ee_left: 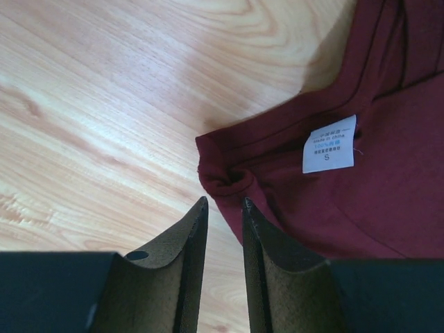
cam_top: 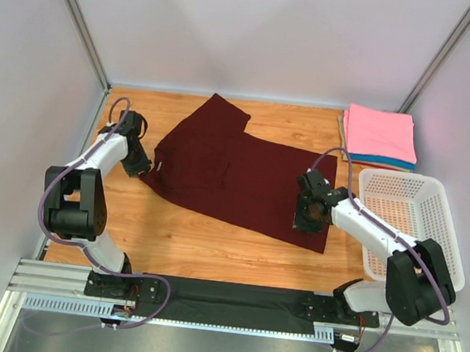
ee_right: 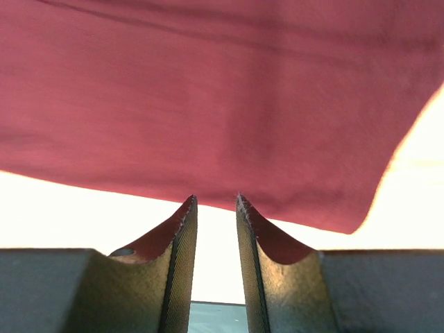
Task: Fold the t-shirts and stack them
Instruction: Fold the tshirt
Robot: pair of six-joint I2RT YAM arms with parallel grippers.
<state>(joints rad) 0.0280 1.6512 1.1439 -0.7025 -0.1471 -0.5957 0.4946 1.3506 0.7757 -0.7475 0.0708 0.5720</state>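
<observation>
The dark maroon t-shirt [cam_top: 235, 172] lies spread across the middle of the table, one sleeve pointing to the back. My left gripper [cam_top: 140, 167] is at its left edge. In the left wrist view the fingers [ee_left: 223, 202] stand a narrow gap apart with nothing between them, just short of a bunched corner of the maroon shirt [ee_left: 225, 179] near the white neck label [ee_left: 329, 144]. My right gripper [cam_top: 307, 219] is over the shirt's front right part. In the right wrist view the fingers [ee_right: 214, 200] are slightly apart and empty, their tips at the maroon hem [ee_right: 208, 125].
A folded stack with a pink tee [cam_top: 380, 133] on top, over blue and tan ones, sits at the back right. A white perforated basket [cam_top: 438, 214] stands at the right, close to my right arm. Bare wood [cam_top: 179, 237] lies in front of the shirt.
</observation>
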